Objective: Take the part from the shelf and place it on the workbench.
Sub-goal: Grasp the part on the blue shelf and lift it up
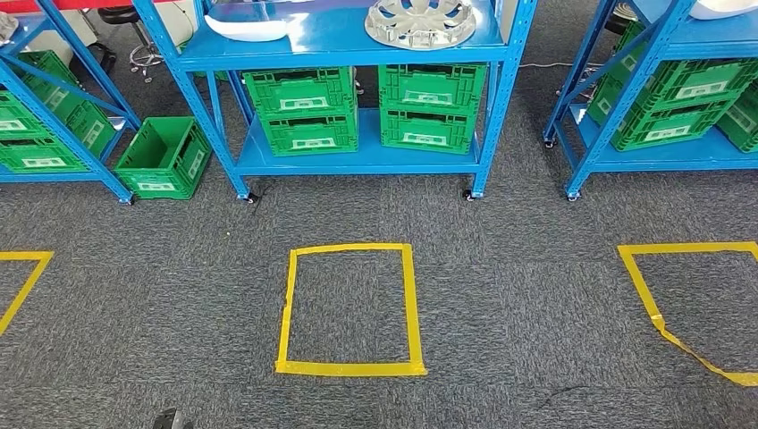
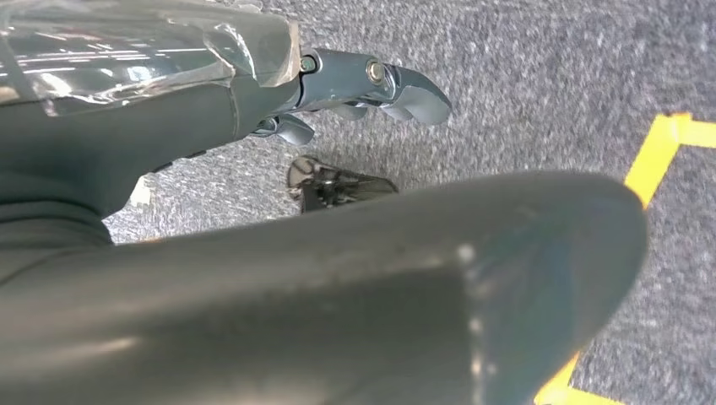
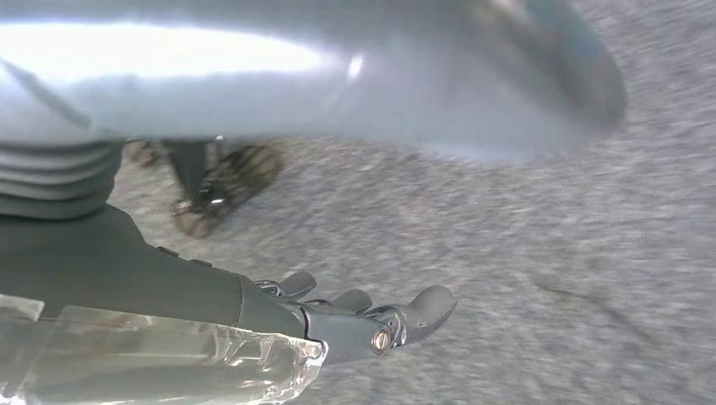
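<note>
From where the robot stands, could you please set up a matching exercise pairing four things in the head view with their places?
Things:
1. silver wheel cover
2. white part
3. lone green crate
4. yellow tape square

Places:
A. on the carpet beside the middle shelf's left leg
B. top blue shelf, right side
C. carpet in front of the middle shelf
D. top blue shelf, left side

Pairs: 1-B, 2-D, 3-A, 4-C

Even bright light from above in the head view, sharp focus, soft shadows under the blue shelf, left wrist view with glare on the clear cover, right wrist view blurred, strong white glare on the thumb, carpet soft
</note>
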`<state>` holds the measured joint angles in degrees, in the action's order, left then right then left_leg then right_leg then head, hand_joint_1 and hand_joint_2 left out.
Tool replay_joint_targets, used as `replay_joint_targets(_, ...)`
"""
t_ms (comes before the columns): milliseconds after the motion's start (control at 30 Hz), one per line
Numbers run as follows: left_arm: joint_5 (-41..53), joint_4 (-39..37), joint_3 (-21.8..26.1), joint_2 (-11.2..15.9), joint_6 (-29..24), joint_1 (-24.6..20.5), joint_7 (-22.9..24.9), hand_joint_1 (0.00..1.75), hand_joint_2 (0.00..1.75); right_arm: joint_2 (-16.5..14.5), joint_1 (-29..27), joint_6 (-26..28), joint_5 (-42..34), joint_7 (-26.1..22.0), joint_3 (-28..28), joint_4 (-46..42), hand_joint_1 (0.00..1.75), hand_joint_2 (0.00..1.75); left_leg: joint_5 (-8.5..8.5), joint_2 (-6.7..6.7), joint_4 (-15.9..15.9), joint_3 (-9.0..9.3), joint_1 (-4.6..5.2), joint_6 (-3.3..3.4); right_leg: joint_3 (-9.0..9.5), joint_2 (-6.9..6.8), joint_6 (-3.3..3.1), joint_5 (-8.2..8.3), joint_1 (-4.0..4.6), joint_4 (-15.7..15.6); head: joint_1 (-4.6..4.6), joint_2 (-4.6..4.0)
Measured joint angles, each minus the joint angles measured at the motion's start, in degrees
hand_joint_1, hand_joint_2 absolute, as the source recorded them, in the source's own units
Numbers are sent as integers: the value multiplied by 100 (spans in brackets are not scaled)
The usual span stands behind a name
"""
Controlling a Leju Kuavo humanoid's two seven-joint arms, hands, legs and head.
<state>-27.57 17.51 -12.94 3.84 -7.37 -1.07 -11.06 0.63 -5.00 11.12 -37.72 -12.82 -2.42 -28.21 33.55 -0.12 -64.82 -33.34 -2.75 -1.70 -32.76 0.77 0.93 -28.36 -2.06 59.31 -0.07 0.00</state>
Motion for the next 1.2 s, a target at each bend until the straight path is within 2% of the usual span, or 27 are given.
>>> replay_joint_targets(67,28,0,1,-8,19,-19,25,0,0,-27,-69,0,190,96,-187,-391,0,0,302,4,-804,-411,41,44,-9,-3,-41,0,76,1,2,0)
replay_joint_targets(100,42,0,1,-16,22,-24,41,0,0,-42,-98,-17,285,143,-285,-593,0,0,312,4,-991,-520,73,94,-8,-2,-61,2,123,1,2,0)
replay_joint_targets(133,57,0,0,-26,24,-32,56,0,0,-61,-126,-32,393,191,-391,-815,0,0,219,3,-975,-534,118,174,-3,1,-82,2,175,0,1,0)
replay_joint_targets(167,71,0,0,-34,26,-44,72,0,0,-82,-149,-32,513,244,-502,-1052,0,0,29,2,-717,-430,179,286,4,4,-101,6,228,-2,0,0)
replay_joint_targets(200,87,0,1,-32,28,-64,84,0,0,-121,-168,-22,640,298,-610,-1290,0,0,-179,4,-316,-256,267,450,11,8,-120,8,244,-6,3,0)
replay_joint_targets(233,103,1,2,-21,35,-86,97,0,0,-170,-181,-6,770,346,-708,-1520,0,0,-330,30,39,-95,337,610,12,6,-140,13,284,-11,14,0)
replay_joint_targets(267,125,2,4,-10,39,-108,105,0,0,-218,-194,8,891,389,-799,-1745,0,0,-425,53,312,26,408,733,6,0,-153,20,288,-17,17,0)
replay_joint_targets(300,141,3,6,0,43,-126,110,0,0,-257,-210,10,991,422,-869,-1945,0,0,-460,74,463,85,459,816,-2,-12,-156,29,276,-24,20,0)
replay_joint_targets(333,154,4,7,6,47,-133,113,0,0,-289,-236,17,1095,436,-923,-2164,0,0,-467,90,505,95,479,834,-8,-27,-148,40,283,-34,20,0)
replay_joint_targets(400,166,4,9,3,66,-137,108,0,0,-334,-316,61,1312,417,-983,-2671,0,0,-562,84,682,156,479,821,-10,-46,-120,55,275,-49,11,0)
replay_joint_targets(467,165,4,11,-12,117,-147,88,0,0,-363,-383,145,1506,381,-997,-3246,0,0,-681,87,889,239,420,775,-127,-48,-118,-78,285,192,17,0)
replay_joint_targets(533,160,3,16,-33,158,-157,65,0,0,-364,-423,230,1608,372,-981,-3766,0,0,-733,90,961,251,370,709,-426,-47,-111,-377,232,840,21,0)
replay_joint_targets(600,154,-2,19,-55,174,-152,59,0,0,-360,-467,281,1640,376,-954,-4183,0,0,-736,91,956,234,324,633,-664,-50,-15,-559,148,1367,20,0)
replay_joint_targets(633,152,-3,20,-68,180,-149,58,0,0,-360,-494,292,1644,379,-936,-4351,0,0,-732,87,946,231,293,588,-643,-53,76,-522,101,1344,19,0)
replay_joint_targets(667,150,-4,20,-79,185,-148,57,0,0,-362,-517,296,1645,383,-920,-4482,0,0,-719,83,920,228,257,534,-502,-59,188,-395,52,1081,20,0)
replay_joint_targets(700,148,-4,20,-86,190,-147,56,0,0,-363,-533,298,1645,384,-905,-4591,0,0,-694,79,875,222,221,472,-283,-70,300,-238,2,654,22,0)
replay_joint_targets(733,146,-5,21,-81,195,-148,51,0,0,-365,-542,293,1642,374,-889,-4676,0,0,-662,75,822,206,202,406,-99,-70,368,-123,-18,304,25,0)
replay_joint_targets(767,148,-6,21,-77,203,-149,43,0,0,-365,-554,276,1640,337,-874,-4762,0,0,-628,70,757,183,193,346,35,-66,365,-55,-26,55,23,0)
replay_joint_targets(800,148,-8,22,-73,217,-151,30,0,0,-364,-575,249,1644,281,-853,-4853,0,0,-603,67,707,160,193,300,86,-58,316,-42,-19,-48,21,0)
replay_joint_targets(867,146,-13,22,-72,266,-146,2,0,0,-355,-623,182,1688,144,-769,-5117,0,0,-592,61,664,126,190,252,68,-36,162,-47,1,-20,13,0)
replay_joint_targets(933,133,-19,22,-71,331,-140,-16,0,0,-331,-642,135,1772,66,-630,-5462,0,0,-530,60,583,86,167,219,52,-23,80,-34,-7,-13,13,0)
replay_joint_targets(1000,123,-24,22,-72,386,-146,-27,0,0,-274,-640,35,1846,-26,-443,-5861,0,0,-246,59,119,-124,154,179,47,-17,35,-25,-6,-18,12,0)
replay_joint_targets(1067,129,-25,22,-76,422,-151,-37,0,0,-194,-636,-129,1906,-162,-244,-6250,0,0,118,59,-685,-509,154,162,37,-17,12,-27,26,-16,11,0)
replay_joint_targets(1100,137,-25,22,-78,437,-151,-40,0,0,-157,-639,-214,1941,-232,-153,-6432,0,0,197,59,-979,-659,156,173,37,-17,2,-28,48,-16,13,0)
replay_joint_targets(1133,145,-26,22,-80,455,-151,-43,0,0,-124,-647,-295,1982,-293,-71,-6614,0,0,163,56,-1068,-716,162,203,40,-15,0,-30,73,-16,12,0)
replay_joint_targets(1167,151,-26,21,-81,478,-153,-41,0,0,-97,-655,-373,2031,-350,4,-6796,0,0,21,50,-919,-660,175,254,48,-11,-4,-32,100,-17,12,0)
replay_joint_targets(1200,154,-27,21,-81,502,-156,-36,0,0,-70,-659,-458,2091,-405,83,-6993,0,0,-200,38,-563,-500,204,334,61,-4,-8,-35,127,-20,12,0)
